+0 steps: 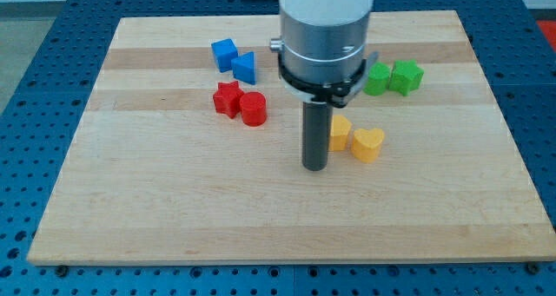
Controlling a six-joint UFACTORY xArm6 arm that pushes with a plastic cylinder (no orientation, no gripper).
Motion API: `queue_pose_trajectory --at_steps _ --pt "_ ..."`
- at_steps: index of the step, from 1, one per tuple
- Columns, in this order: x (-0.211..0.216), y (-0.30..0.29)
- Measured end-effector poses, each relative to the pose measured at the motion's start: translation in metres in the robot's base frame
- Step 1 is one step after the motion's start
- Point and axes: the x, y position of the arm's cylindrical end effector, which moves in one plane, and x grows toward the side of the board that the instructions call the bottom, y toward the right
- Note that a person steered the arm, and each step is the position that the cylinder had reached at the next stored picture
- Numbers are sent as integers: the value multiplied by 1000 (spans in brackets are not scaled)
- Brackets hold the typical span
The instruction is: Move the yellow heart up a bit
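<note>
The yellow heart (pixel 368 144) lies on the wooden board (pixel 174 200), right of centre. A second yellow block (pixel 340 133) sits touching its left side, partly hidden behind the rod. My tip (pixel 314 167) rests on the board just left of and slightly below the yellow heart, close to the other yellow block. The arm's pale cylindrical body hangs above, hiding part of the board behind it.
A blue cube (pixel 224 52) and blue triangular block (pixel 246 68) lie at the upper left. A red star (pixel 228 98) and red cylinder (pixel 254 109) sit below them. Two green blocks (pixel 377 79) (pixel 406 76) lie above the yellow heart.
</note>
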Motion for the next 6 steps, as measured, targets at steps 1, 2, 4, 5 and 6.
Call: queue_pose_trajectory --at_steps 1,2,4,5,6 --pt "-18 50" --pt "-18 128" --pt "17 106" --pt "16 136" --pt "-13 136"
